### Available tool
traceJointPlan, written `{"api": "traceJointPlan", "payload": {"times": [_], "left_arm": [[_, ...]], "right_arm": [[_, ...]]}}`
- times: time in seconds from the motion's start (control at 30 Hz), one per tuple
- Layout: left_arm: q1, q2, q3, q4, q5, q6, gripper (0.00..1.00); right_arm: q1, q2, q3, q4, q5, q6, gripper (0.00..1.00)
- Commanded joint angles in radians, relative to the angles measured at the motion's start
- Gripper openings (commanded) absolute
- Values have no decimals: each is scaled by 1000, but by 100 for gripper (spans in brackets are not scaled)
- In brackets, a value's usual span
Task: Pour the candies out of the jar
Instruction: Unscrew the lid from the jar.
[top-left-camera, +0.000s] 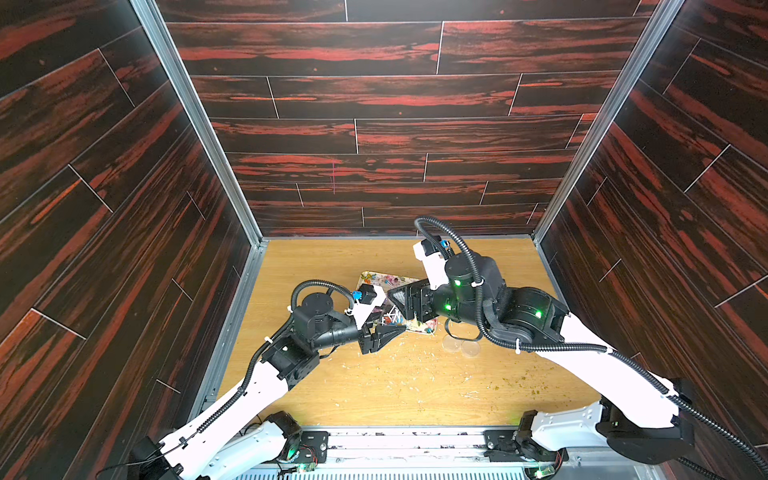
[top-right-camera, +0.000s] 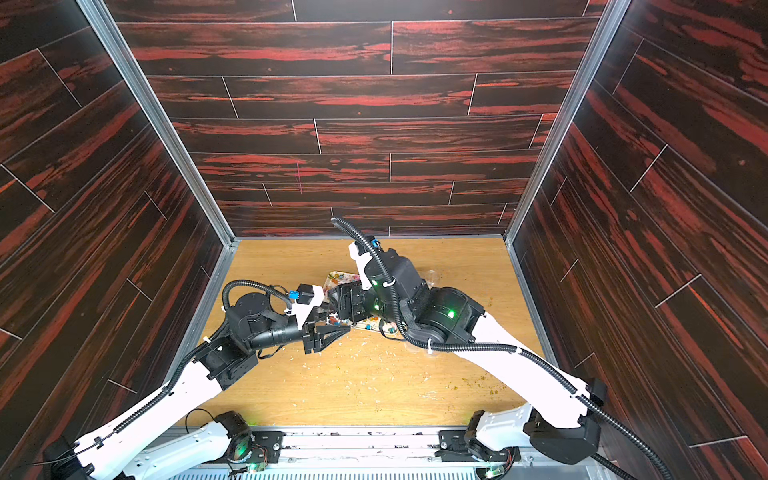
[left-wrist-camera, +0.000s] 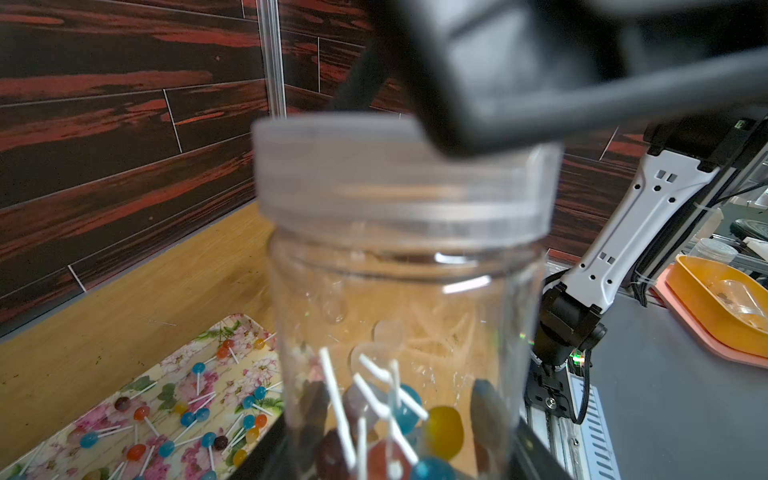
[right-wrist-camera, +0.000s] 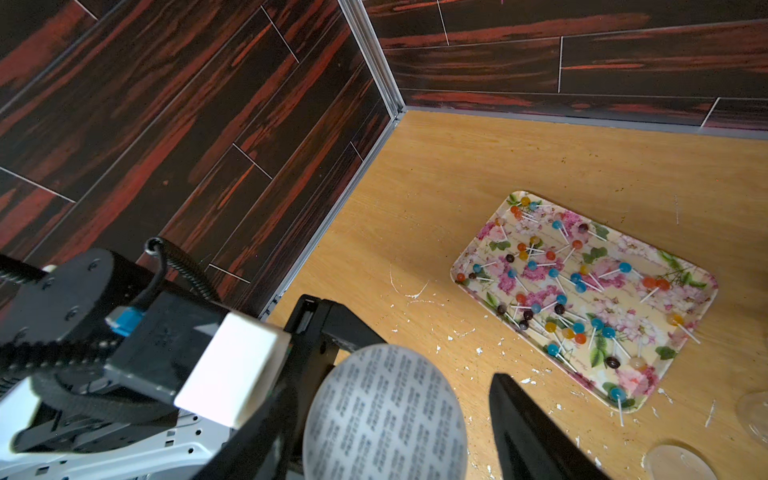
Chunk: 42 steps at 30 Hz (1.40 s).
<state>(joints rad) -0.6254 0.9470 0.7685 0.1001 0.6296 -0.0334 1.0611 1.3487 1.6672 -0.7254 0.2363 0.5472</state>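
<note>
While L fingers (top-left-camera: 388, 331) tight on jar (left-wrist-camera: 399, 311), R fingers (right-wrist-camera: 532, 436) part-open astride lid (right-wrist-camera: 384, 411), prob. no grip.

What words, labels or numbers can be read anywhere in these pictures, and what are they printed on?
Round grey lid on the clear plastic jar: rows of tiny dark print, too blurred to read.
Nothing else shows readable words, numbers or signs.

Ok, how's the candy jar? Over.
Left gripper shut on clear plastic jar. Right gripper open around its translucent lid. Round colourful candies inside, more on floral tray. Lid blocks pouring.
</note>
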Motion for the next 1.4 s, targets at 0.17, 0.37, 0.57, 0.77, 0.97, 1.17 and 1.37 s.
{"api": "traceJointPlan", "payload": {"times": [0.17,0.37,0.57,0.77,0.97,1.17,1.37], "left_arm": [[4,-24,9,21,-2,4,42],[5,-24,11,20,-5,5,42],[3,-24,12,18,-7,6,42],[4,-19,12,18,-5,6,42],[5,-19,14,19,-5,7,42],[4,-24,11,20,-6,7,42],[4,-24,12,23,-2,7,42]], "right_arm": [[11,-1,-25,39,-34,15,57],[12,-2,-34,45,-45,13,54],[12,-8,-40,42,-43,5,61],[13,-5,-41,44,-51,-1,62],[13,3,-41,45,-60,-14,56],[12,-24,-85,113,-99,-96,47],[-10,-55,-133,170,-193,-264,46]]}}
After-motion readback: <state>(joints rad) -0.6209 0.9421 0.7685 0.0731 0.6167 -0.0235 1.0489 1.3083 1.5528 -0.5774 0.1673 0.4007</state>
